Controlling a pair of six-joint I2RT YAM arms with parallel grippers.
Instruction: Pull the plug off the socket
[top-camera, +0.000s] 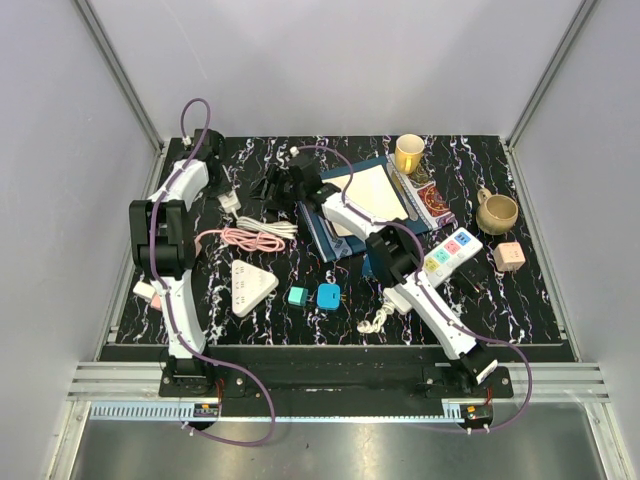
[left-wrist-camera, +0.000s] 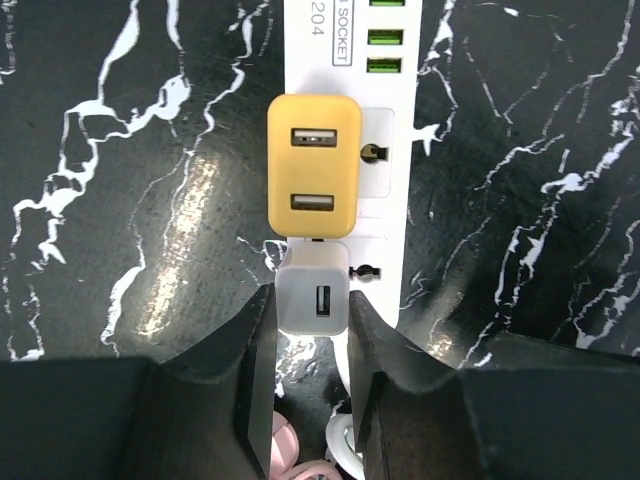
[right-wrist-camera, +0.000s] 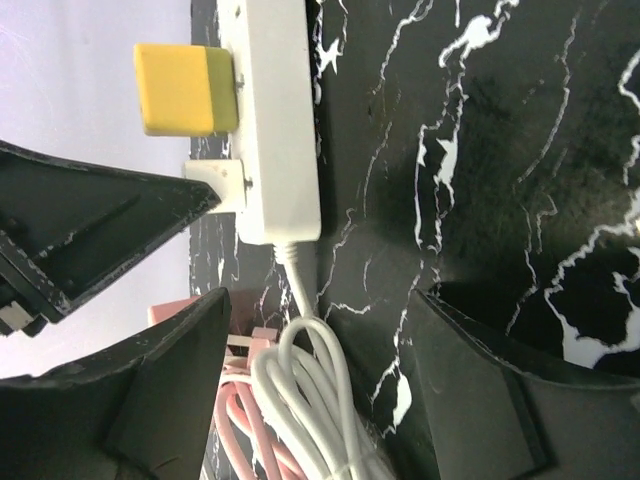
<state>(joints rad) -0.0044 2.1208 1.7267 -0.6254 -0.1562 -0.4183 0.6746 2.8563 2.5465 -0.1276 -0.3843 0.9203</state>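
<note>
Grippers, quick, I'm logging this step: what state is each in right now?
Left gripper: closed on the white plug seated in the power strip.
Right gripper: open, holding nothing.

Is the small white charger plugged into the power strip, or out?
Plugged in. The white charger sits flush against the power strip, clamped by the left gripper.

A small white plug (left-wrist-camera: 313, 295), a square USB charger with one port on its face, sits seated in the last outlet of a white power strip (left-wrist-camera: 395, 230) lying flat on the dark marbled surface. A yellow two-port charger (left-wrist-camera: 314, 172) occupies the outlet just beside it. The left pincer (left-wrist-camera: 312, 312) has its fingers close against the plug's two sides
</note>
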